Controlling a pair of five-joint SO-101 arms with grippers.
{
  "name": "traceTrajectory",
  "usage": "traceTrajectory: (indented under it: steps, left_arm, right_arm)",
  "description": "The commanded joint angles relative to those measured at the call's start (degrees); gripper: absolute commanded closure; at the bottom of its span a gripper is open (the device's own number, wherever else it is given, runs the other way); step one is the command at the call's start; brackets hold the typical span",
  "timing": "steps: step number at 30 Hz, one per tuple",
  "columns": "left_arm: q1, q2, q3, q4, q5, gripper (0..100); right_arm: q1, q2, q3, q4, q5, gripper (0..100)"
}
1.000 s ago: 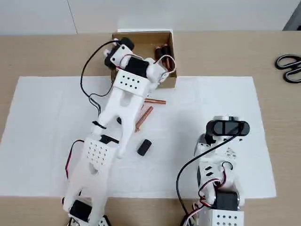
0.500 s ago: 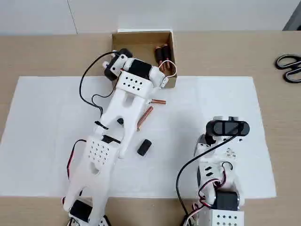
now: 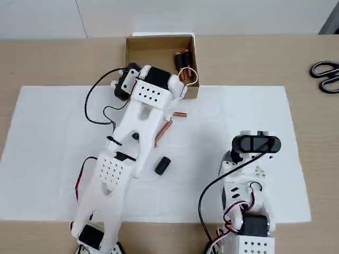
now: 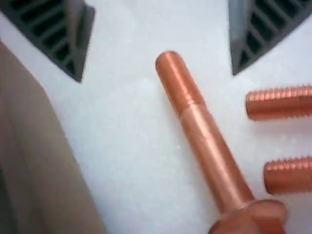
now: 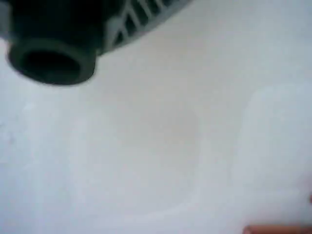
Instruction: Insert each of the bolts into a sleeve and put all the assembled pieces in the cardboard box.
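Your left gripper (image 4: 155,58) has backed out of the cardboard box (image 3: 159,37) and now hangs open over a loose bolt (image 4: 200,126) at mid-frame. Your right gripper (image 5: 83,34) appears clenched on a sleeve (image 5: 51,58), so that bolt looks like the next one to pick up.

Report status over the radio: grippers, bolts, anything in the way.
Left gripper open over a copper bolt on the paper. Right gripper shut on a black sleeve. Two more bolts crowd close beside.
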Motion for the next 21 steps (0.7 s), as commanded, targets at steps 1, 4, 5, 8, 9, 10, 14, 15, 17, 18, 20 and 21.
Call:
traceTrajectory:
  steps: [1, 4, 5, 8, 9, 10, 14, 15, 17, 18, 20, 21]
  left_arm:
    - [0.0, -0.6, -2.2, 0.3, 2.7, 81]
    - [0.0, -0.5, -2.1, -0.5, 3.6, 81]
    - [-0.1, -0.3, -2.1, -1.1, 3.8, 81]
    - [-1.1, 1.8, -2.3, -3.1, 4.0, 81]
    - [-1.5, 2.8, -2.3, -3.5, 4.4, 81]
    - [-1.8, 3.7, -2.4, -3.7, 4.5, 81]
    - [-2.5, 5.1, -3.4, -4.0, 4.6, 81]
    - [-2.6, 5.1, -3.7, -4.0, 4.6, 81]
    - [-2.7, 5.1, -4.0, -5.5, 4.4, 81]
    - [-2.8, 5.1, -4.0, -6.3, 4.4, 81]
    - [-2.9, 5.2, -3.6, -7.4, 4.4, 81]
    - [-2.7, 5.3, -3.6, -7.6, 4.3, 81]
  right_arm:
    - [0.5, -1.2, 0.3, 0.1, -0.1, 99.4]
    - [0.5, -1.2, 0.3, 0.1, -0.1, 99.4]
    - [0.5, -1.2, 0.3, 0.1, -0.1, 99.4]
    - [0.5, -1.2, 0.3, 0.1, -0.1, 99.4]
    - [0.5, -1.2, 0.3, 0.1, -0.1, 99.4]
    - [0.6, -1.2, 0.3, 0.1, -0.1, 99.4]
    - [0.6, -1.2, 0.3, 0.2, -0.1, 99.4]
    - [0.6, -1.2, 0.3, 0.2, -0.1, 99.4]
    - [0.6, -1.2, 0.3, 0.2, -0.1, 99.4]
    - [0.6, -1.2, 0.3, 0.2, -0.1, 99.4]
    - [0.6, -1.2, 0.3, 0.1, -0.1, 99.4]
    - [0.6, -1.2, 0.3, 0.1, -0.1, 99.4]
